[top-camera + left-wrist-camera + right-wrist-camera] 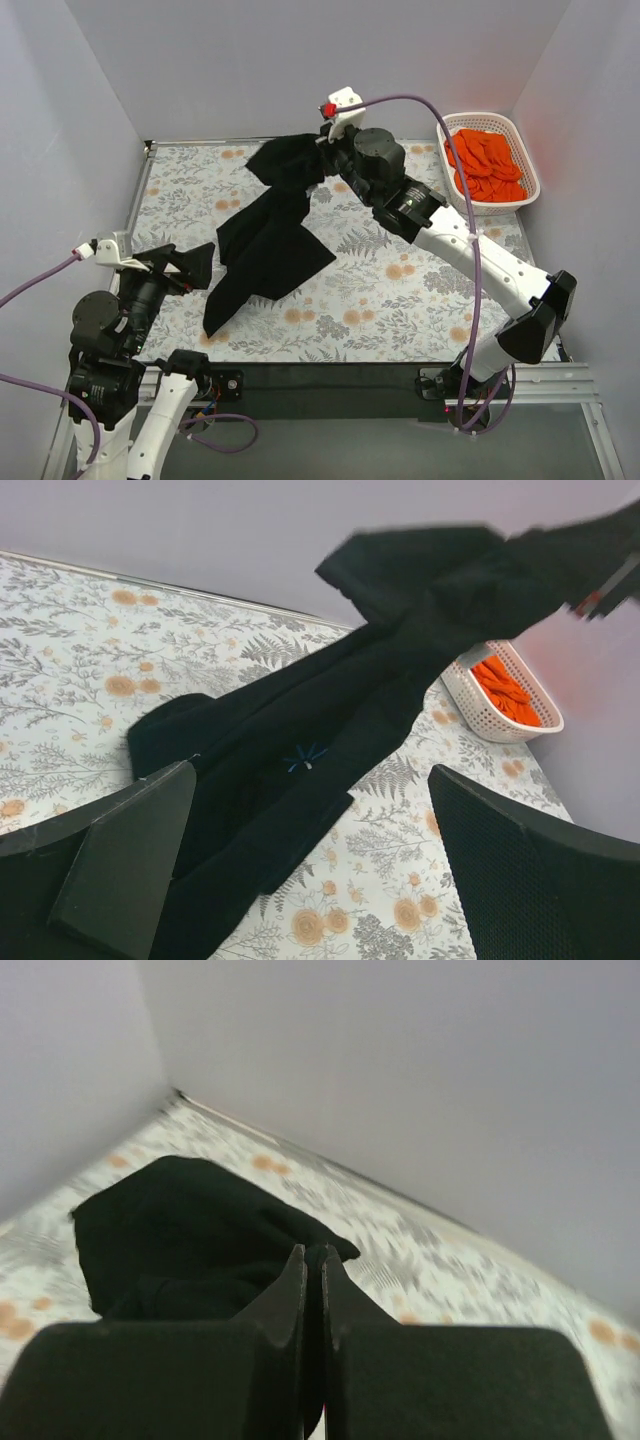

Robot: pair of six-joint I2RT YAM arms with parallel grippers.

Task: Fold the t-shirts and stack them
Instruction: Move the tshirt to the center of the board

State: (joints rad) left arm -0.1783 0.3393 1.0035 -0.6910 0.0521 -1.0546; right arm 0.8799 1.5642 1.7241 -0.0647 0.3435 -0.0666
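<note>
I see the desk covered in a pale floral print (grey ferns, orange blossoms). The black t-shirt trails across its left-middle, lower end resting on it, far end raised. A white lattice basket of orange t-shirts sits at the far right corner.

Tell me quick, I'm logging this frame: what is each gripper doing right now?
Left gripper: open, holding nothing.
Right gripper: shut on the black t-shirt, one end held up off the table.

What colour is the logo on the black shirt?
Pale blue starburst; clearest in the left wrist view.
</note>
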